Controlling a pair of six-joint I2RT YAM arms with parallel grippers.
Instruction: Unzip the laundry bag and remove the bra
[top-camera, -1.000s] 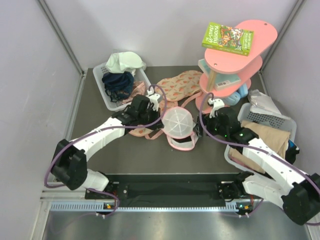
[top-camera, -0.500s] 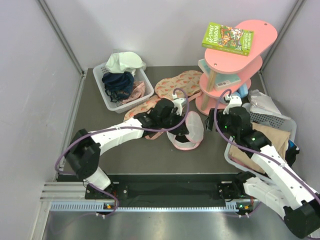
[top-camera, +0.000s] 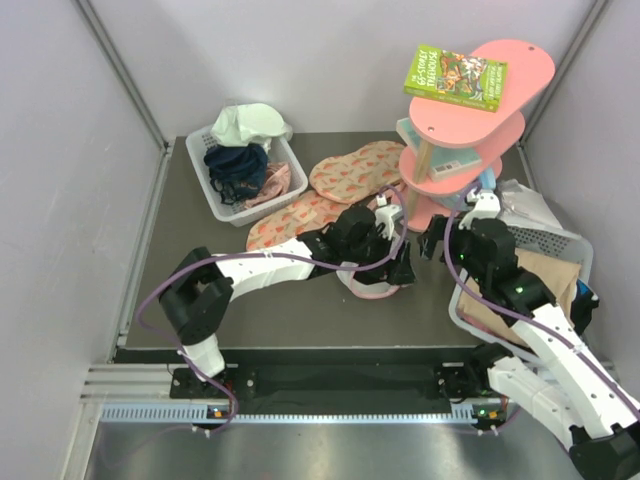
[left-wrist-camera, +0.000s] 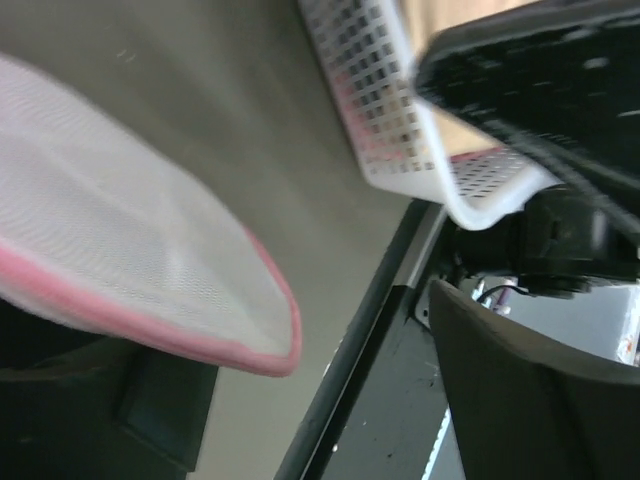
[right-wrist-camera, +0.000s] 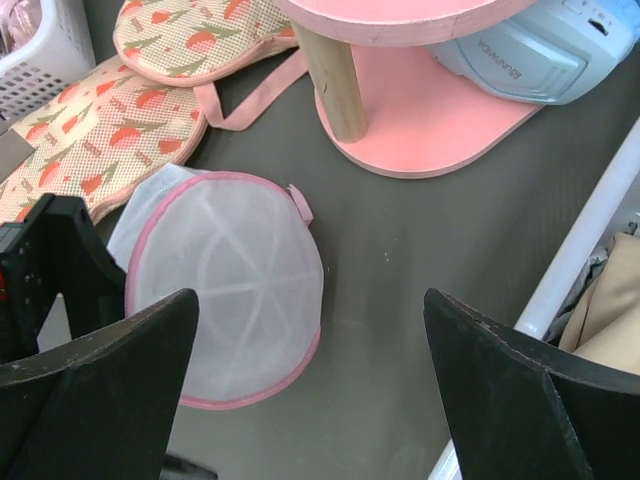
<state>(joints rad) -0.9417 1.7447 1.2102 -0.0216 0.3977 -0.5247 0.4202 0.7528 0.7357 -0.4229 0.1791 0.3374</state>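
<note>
The laundry bag (right-wrist-camera: 230, 285), a white mesh dome with pink trim, lies on the dark table. In the top view only its pink rim (top-camera: 370, 291) and some white mesh show under my left arm. My left gripper (top-camera: 390, 262) hovers over the bag's right side. It is open (left-wrist-camera: 300, 420), and the bag's pink edge (left-wrist-camera: 285, 345) reaches in between the spread fingers, untouched by them. My right gripper (right-wrist-camera: 310, 400) is open just right of the bag and holds nothing. The bra is hidden.
Two pink fruit-print fabric pieces (top-camera: 355, 170) lie behind the bag. A white basket (top-camera: 225, 200) of clothes stands at the back left. The pink tiered shelf (top-camera: 470, 130) carries a green book (top-camera: 455, 77). Another white basket (top-camera: 560, 245) stands at the right.
My left gripper swept right across the bag and went from shut to open. The top of the bag stayed raised. My right gripper drew back to the right.
</note>
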